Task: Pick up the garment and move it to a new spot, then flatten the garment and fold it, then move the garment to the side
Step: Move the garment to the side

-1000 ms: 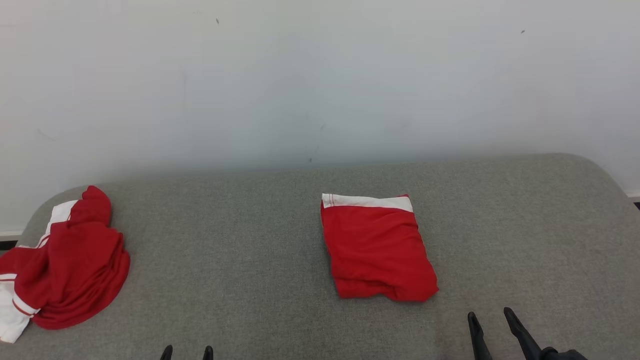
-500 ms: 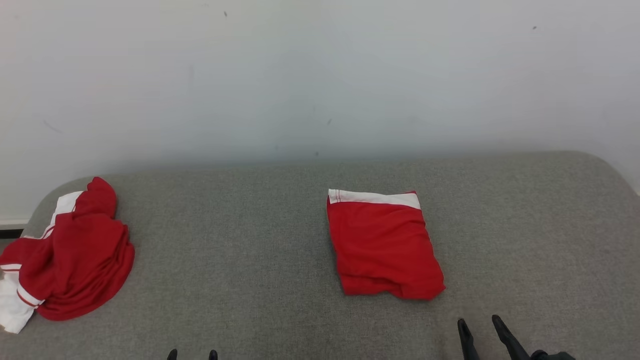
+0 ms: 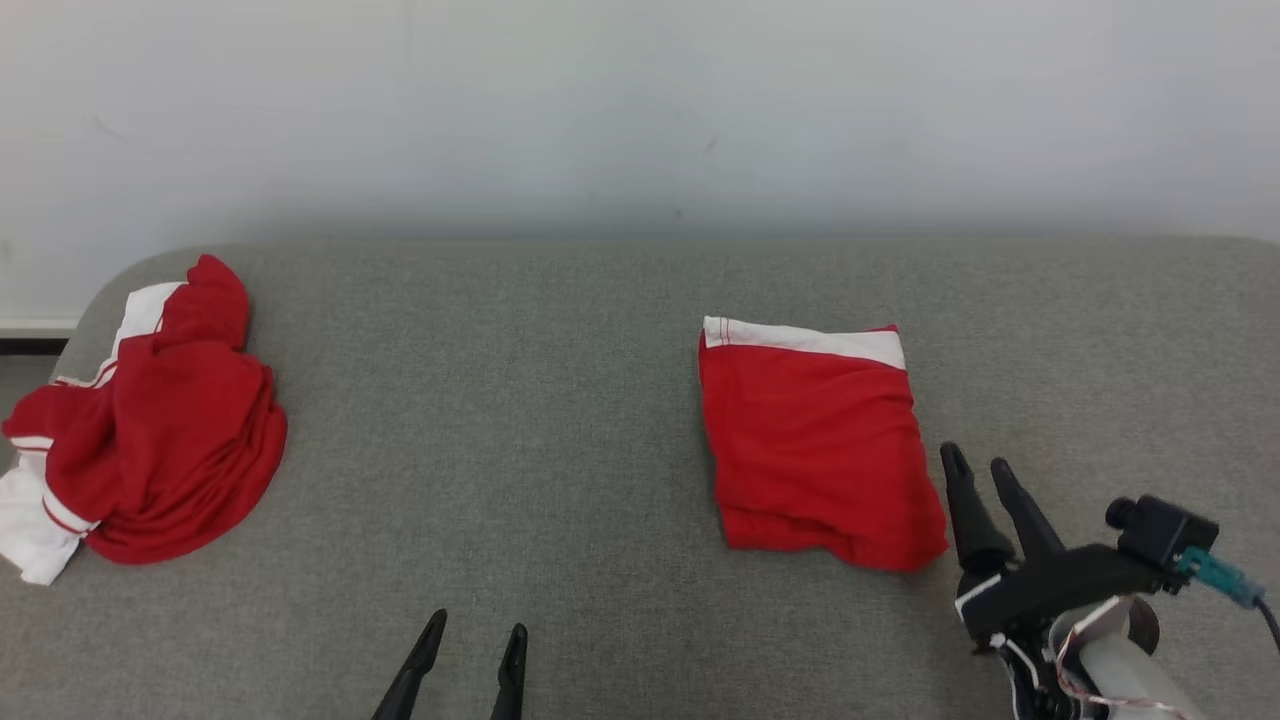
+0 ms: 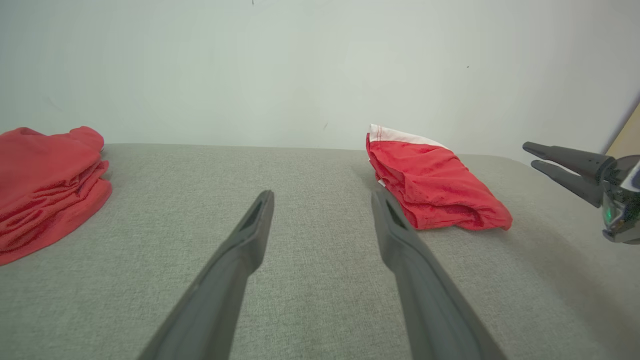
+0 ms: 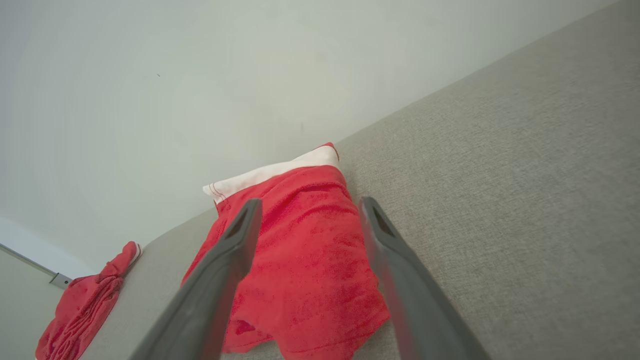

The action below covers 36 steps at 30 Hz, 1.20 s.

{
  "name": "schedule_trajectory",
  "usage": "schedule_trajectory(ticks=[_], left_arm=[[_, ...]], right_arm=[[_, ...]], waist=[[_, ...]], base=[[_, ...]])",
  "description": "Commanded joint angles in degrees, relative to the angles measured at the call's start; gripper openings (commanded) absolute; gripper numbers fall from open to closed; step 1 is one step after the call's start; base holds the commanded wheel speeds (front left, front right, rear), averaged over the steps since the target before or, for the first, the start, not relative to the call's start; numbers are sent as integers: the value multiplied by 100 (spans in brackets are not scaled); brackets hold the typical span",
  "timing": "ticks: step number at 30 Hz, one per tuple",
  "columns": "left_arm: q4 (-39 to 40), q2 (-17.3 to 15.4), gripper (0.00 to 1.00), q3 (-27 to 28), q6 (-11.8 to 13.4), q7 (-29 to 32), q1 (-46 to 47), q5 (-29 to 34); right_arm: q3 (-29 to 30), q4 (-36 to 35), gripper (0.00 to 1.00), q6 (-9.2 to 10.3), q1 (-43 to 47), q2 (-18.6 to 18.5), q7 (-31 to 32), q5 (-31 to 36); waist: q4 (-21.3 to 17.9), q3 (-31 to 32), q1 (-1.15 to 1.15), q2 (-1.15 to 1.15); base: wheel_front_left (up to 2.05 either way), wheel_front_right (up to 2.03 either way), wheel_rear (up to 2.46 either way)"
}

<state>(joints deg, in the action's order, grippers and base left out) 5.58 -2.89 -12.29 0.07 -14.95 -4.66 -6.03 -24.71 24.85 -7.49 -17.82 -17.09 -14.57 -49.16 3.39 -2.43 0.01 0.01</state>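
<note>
A folded red garment (image 3: 815, 440) with a white band along its far edge lies flat on the grey padded surface (image 3: 520, 420), right of centre. My right gripper (image 3: 978, 463) stands open just right of its near right corner, empty. In the right wrist view the fingers (image 5: 310, 201) frame the garment (image 5: 305, 270), apart from it. My left gripper (image 3: 478, 625) is open and empty at the front edge, left of the garment. In the left wrist view its fingers (image 4: 322, 196) point at bare cloth, with the garment (image 4: 430, 185) to the right and the right gripper (image 4: 531, 155) beyond it.
A crumpled red and white garment (image 3: 150, 430) lies in a heap at the surface's far left end, also seen in the left wrist view (image 4: 45, 185). A pale wall (image 3: 640, 120) runs directly behind the surface. Bare grey cloth stretches between the two garments.
The head camera has shifted, so the whole scene sits higher and further right. Both grippers have risen further into view; the right one now stands beside the folded garment's near corner.
</note>
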Motion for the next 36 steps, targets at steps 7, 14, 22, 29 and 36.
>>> schedule_trajectory(ticks=[7,14,22,29,36], left_arm=[[2,-4,100,-290,9,-23,370,-21],[8,-3,100,-373,34,-23,635,-74],[10,-3,100,-397,-4,-23,821,-16],[20,-3,100,-351,4,-23,871,30],[156,-3,100,-277,-52,-23,980,140]], right_arm=[[-703,766,100,-1,-1105,-636,167,-1251],[-1233,1251,100,0,-1530,-867,422,-2027],[-1691,1504,97,-17,-1763,-801,347,-2327],[-2122,1452,0,-16,-1935,-945,88,-2294],[-1732,1121,0,-1,-2294,-1190,-71,-1696]], waist=[[581,-790,-1,-1],[751,-1129,-1,-1],[797,-1364,-1,-1],[725,-1458,-1,-1],[388,-1627,-1,-1]], base=[[0,0,0],[0,0,0],[0,0,0],[0,0,0],[0,0,0]])
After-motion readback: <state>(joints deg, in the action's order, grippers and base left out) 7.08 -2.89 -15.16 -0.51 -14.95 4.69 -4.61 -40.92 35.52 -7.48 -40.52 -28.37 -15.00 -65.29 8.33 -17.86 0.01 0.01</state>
